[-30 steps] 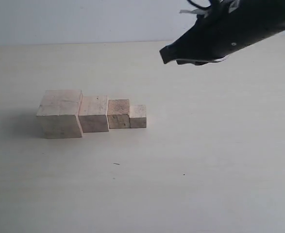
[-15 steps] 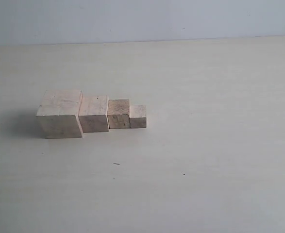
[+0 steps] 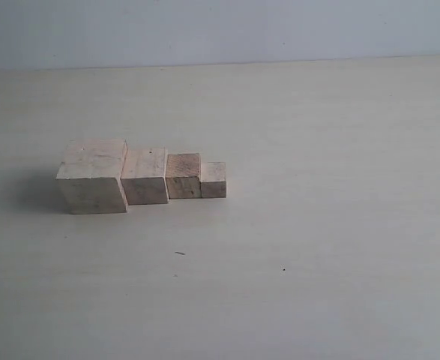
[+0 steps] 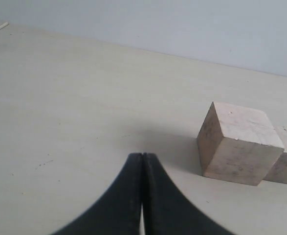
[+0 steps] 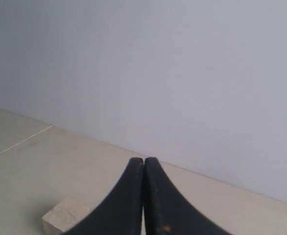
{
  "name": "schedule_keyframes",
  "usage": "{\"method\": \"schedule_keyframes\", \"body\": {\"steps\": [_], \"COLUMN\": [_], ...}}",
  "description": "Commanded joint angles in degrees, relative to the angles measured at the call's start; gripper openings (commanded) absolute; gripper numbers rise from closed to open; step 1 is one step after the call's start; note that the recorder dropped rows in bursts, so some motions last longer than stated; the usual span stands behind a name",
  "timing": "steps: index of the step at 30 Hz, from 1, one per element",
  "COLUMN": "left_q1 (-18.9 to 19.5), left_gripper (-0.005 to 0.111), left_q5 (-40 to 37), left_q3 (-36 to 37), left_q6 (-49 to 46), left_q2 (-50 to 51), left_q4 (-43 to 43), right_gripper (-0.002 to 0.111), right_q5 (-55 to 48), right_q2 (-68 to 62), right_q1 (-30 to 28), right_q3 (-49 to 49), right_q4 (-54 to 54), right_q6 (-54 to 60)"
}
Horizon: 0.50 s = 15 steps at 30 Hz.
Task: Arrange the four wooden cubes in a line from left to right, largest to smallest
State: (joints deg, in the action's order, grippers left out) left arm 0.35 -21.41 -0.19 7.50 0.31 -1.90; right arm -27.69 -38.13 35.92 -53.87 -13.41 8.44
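The right hand [image 5: 144, 161], its two dark fingers pressed flat together on nothing, is now high over the table [image 3: 332, 225]. A second ago its arm hung above the far right of the exterior view, and now that view holds no arm at all. I read that withdrawal as the end of the work rather than a pause in it. A pale block [image 5: 65, 218] shows far below that hand and off to the left of its tips; which cube it is I cannot tell. The left hand [image 4: 142, 157] is likewise pressed together and empty, low over the table, with the largest cube [image 4: 241, 147] ahead of it and well clear of its tips. The four wooden cubes [image 3: 141, 180] stand where they stood, in one row with each touching the next. From the largest, the second cube [image 3: 145, 176], third cube [image 3: 183, 176] and smallest cube [image 3: 213, 180] step down rightward, away from the left hand. They are plain light-tan wood with faint grain, the third slightly darker, and their front faces are not flush.
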Motion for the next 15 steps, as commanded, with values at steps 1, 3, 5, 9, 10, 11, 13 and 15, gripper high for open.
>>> {"method": "schedule_keyframes", "body": {"steps": [1, 3, 5, 9, 10, 11, 13, 15], "left_q1": [-0.45, -0.45, -0.45, -0.45, -0.45, -0.45, -0.45, -0.45], "left_gripper": [0.000, 0.000, 0.000, 0.000, 0.000, 0.000, 0.000, 0.000], "left_q5": [0.08, 0.08, 0.08, 0.08, 0.08, 0.08, 0.08, 0.08], "left_q3": [0.19, 0.19, 0.19, 0.19, 0.19, 0.19, 0.19, 0.19], "left_q6": [0.07, 0.07, 0.07, 0.07, 0.07, 0.07, 0.07, 0.07], "left_q2": [-0.31, -0.31, -0.31, -0.31, -0.31, -0.31, -0.31, -0.31], "left_q4": [-0.19, -0.19, -0.19, -0.19, -0.19, -0.19, -0.19, -0.19], "right_gripper": [0.000, 0.000, 0.000, 0.000, 0.000, 0.000, 0.000, 0.000], "right_q5": [-3.36, -3.89, -3.76, -3.35, -2.82, -1.84, 3.63, 9.30], "right_q2": [2.37, 2.77, 3.22, 4.96, 5.70, 6.84, 11.38, 17.01], "right_q1": [-0.49, -3.30, -7.92, -18.27, -20.28, -22.63, -28.27, -31.97], "right_q3": [0.51, 0.93, 2.45, 8.34, 10.01, 12.36, 20.26, 27.16], "right_q4": [9.58, 11.19, 11.19, 10.98, 10.98, 10.98, 10.98, 10.98], "right_q6": [-9.58, -11.97, -11.97, -12.06, -12.06, -12.06, -12.06, -12.06]}}
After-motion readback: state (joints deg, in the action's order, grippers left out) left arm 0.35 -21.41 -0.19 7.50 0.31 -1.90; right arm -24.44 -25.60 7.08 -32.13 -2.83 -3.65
